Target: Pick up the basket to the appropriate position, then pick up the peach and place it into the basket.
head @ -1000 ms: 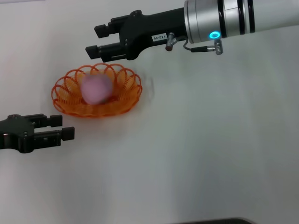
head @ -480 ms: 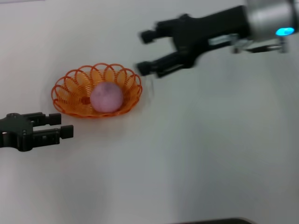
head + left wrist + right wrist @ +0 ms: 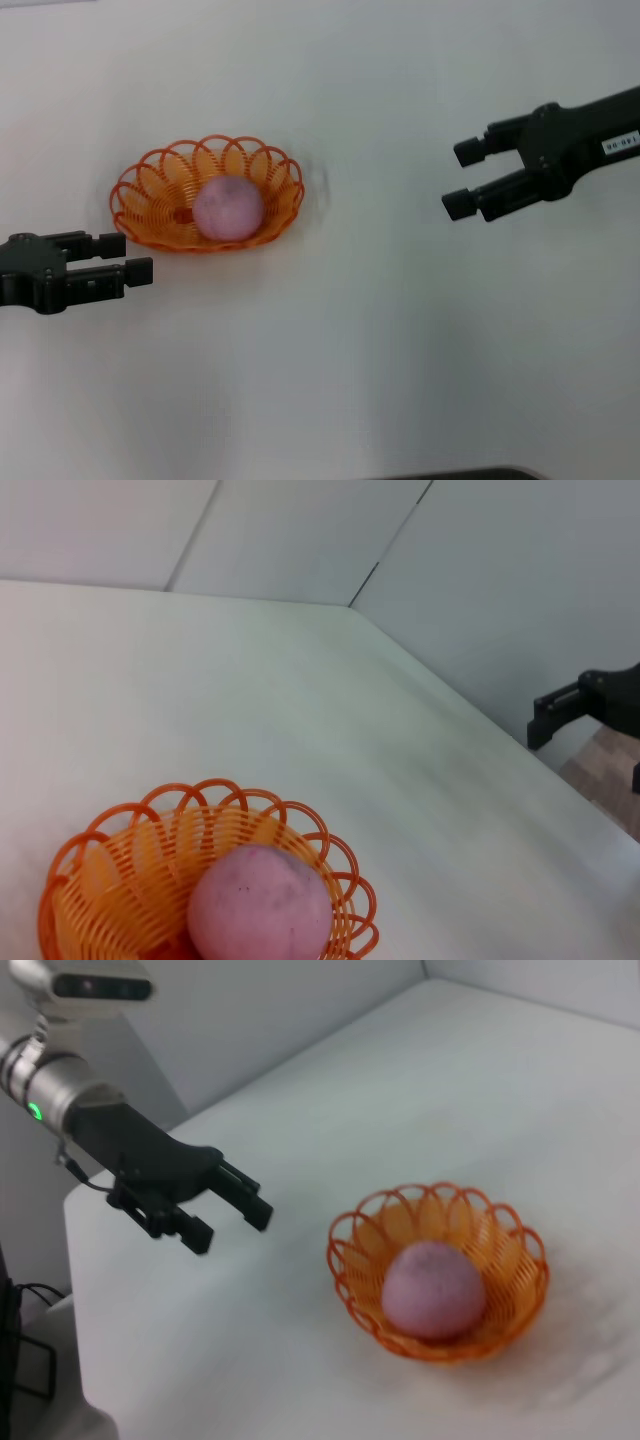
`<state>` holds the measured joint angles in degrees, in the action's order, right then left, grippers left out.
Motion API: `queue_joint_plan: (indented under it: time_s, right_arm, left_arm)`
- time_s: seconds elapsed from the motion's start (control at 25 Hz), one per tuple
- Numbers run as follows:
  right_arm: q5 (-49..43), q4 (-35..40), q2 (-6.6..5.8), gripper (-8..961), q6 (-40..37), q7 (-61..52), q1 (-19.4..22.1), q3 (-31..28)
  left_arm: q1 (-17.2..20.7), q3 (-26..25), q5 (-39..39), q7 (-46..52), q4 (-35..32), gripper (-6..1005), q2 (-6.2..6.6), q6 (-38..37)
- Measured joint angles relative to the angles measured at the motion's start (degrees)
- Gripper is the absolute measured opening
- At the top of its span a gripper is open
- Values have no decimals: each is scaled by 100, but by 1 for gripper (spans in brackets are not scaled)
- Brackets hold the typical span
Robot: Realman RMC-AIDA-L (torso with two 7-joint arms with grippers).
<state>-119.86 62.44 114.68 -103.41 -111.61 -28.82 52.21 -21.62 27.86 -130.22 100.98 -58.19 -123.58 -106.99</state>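
Observation:
The orange wire basket (image 3: 150, 205) stands on the white table at the left. The pink peach (image 3: 228, 208) lies inside it. Both also show in the left wrist view, basket (image 3: 120, 880) and peach (image 3: 260, 905), and in the right wrist view, basket (image 3: 510, 1260) and peach (image 3: 434, 1289). My right gripper (image 3: 462, 178) is open and empty, well to the right of the basket. My left gripper (image 3: 128, 257) is open and empty, just in front of the basket's left end; it also shows in the right wrist view (image 3: 232, 1214).
The white table (image 3: 350, 350) spreads all round the basket. Its far edge and a drop to the floor show in the left wrist view (image 3: 590, 780). A dark strip lies at the table's near edge (image 3: 450, 474).
My right gripper has pulled away from above the basket, moving right and nearer, empty. The peach has come to rest in the basket. My left gripper has shifted slightly.

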Motion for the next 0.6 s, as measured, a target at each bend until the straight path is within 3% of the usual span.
queue_joint_plan:
  time_s: [0.6]
  right_arm:
    - [-268, -42, 102, 930, 218, 52, 24, -183]
  left_arm:
    - [-91, 40, 6, 76, 19, 693, 8, -33]
